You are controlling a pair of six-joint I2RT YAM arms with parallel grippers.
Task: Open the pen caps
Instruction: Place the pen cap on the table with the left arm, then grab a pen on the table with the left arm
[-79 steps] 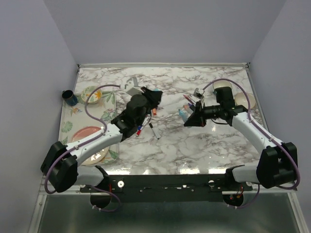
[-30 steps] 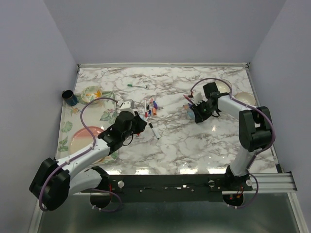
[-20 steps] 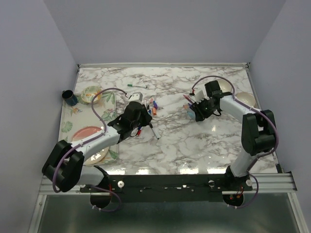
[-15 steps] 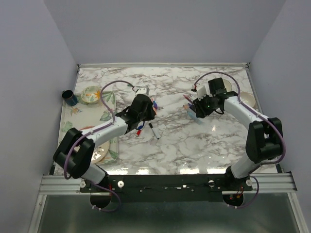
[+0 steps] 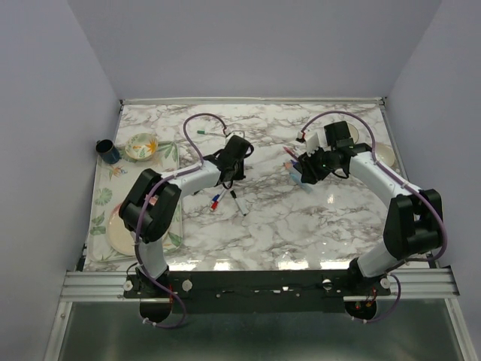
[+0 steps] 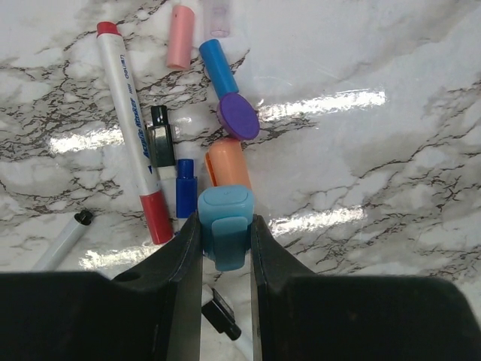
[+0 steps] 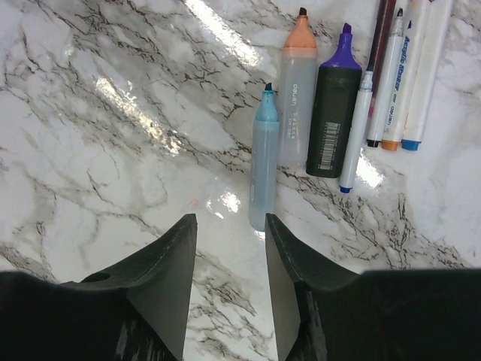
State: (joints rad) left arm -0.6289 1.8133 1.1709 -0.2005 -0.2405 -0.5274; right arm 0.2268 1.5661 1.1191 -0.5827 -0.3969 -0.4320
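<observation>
Left hand (image 6: 225, 239) clenched on a light-blue cap (image 6: 225, 210), its long axis along the fingers, blunt end pointing outward, just above the counter (image 6: 391, 165). Four loose ones crowd ahead: pink cap (image 6: 180, 37), blue cap (image 6: 216, 66), purple cap (image 6: 238, 116) and, nearest, orange cap (image 6: 229, 162). Right hand (image 7: 229, 226) released, empty, facing three uncapped highlighters (image 7: 299, 98).

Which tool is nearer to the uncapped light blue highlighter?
Right. The right tool hangs open at the rear end of the light blue highlighter; the left tool, shut on a light blue plastic cap, is well away.
</observation>
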